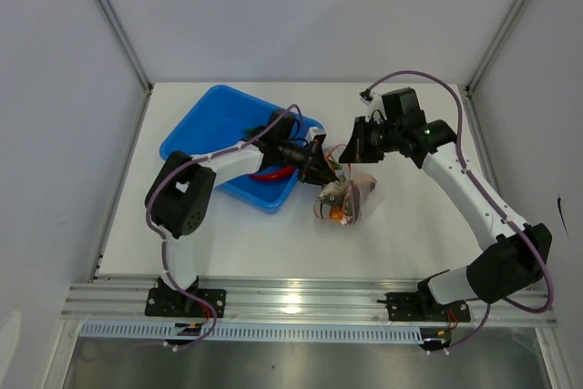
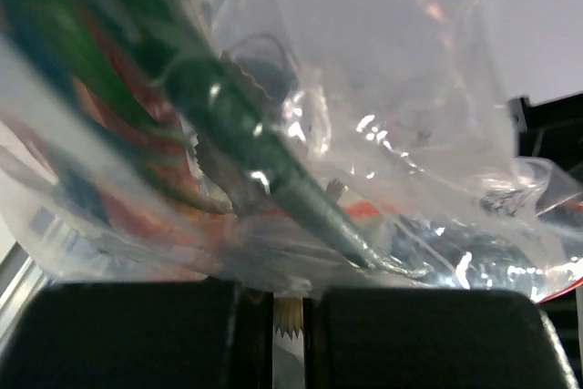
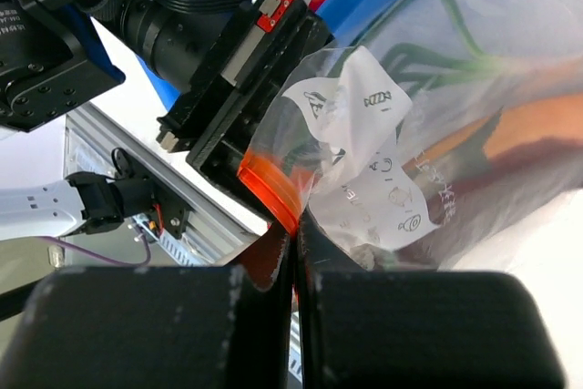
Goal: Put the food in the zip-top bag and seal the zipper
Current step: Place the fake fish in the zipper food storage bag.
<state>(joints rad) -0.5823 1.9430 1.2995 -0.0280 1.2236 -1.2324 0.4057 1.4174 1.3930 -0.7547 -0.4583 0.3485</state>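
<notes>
White worktop (image 1: 273, 248) carries a blue tray (image 1: 202, 129), and just beside it the light, probably limp and slippery bag (image 1: 344, 196), food (image 2: 264, 166) already inside, is held by its stiffer orange zipper (image 3: 271, 184), the surest hold, pinched between closed right fingers (image 3: 146, 325).

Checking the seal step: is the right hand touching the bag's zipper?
Touching. The right wrist view shows the right hand shut on the orange-red zipper, the strip's lower end pinched inside it.

White table (image 1: 410, 234) under soft, even light. Closed in on three sides by pale grey panel walls (image 1: 301, 15), with slanting metal posts (image 1: 109, 15) at the corners. Ribbed aluminium rail (image 1: 310, 293) along the near edge, dull grey surface (image 1: 301, 366) below.
</notes>
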